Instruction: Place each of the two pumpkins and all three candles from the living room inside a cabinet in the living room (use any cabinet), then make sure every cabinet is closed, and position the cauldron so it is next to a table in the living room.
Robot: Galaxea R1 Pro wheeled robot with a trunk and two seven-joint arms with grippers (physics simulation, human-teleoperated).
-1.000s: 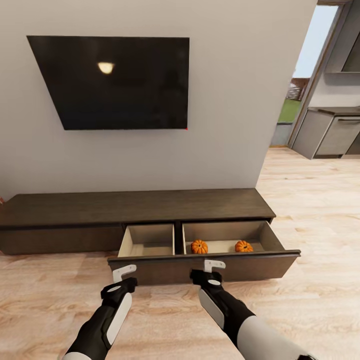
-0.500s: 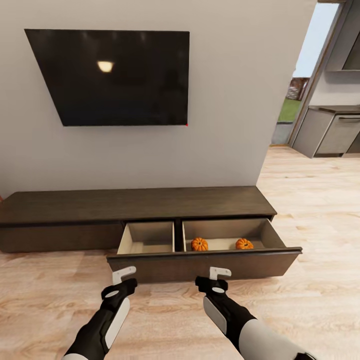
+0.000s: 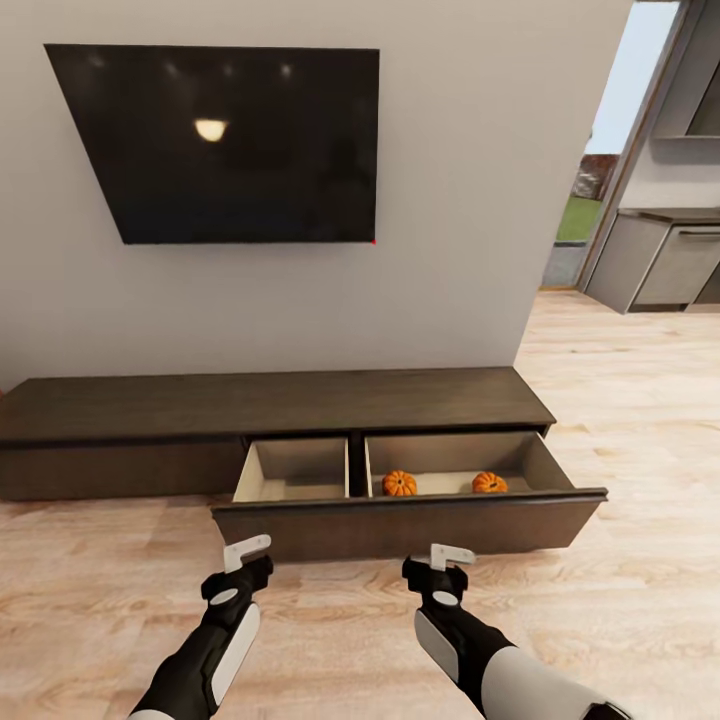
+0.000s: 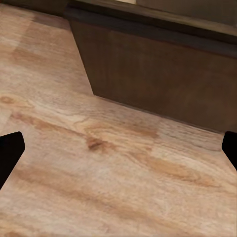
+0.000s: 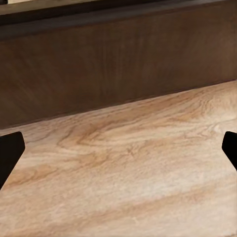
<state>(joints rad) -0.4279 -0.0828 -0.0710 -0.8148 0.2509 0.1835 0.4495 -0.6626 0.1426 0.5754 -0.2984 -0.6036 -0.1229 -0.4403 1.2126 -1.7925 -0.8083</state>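
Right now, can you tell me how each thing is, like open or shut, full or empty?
Cabinet drawer: pulled open.
Larger pumpkin: sitting inside the drawer's right compartment.
Smaller pumpkin: in the same compartment, apart from the other.
Left compartment: looks empty.
Television: off, dark.
Left end effector: open, holding nothing.
Right end effector: open, holding nothing.

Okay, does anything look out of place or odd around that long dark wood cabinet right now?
Only one thing stands out: the long low dark brown cabinet has its wide drawer pulled fully out over the floor, with two small orange pumpkins in its right compartment. The left compartment looks empty. Nothing appears spilled, tilted or damaged.
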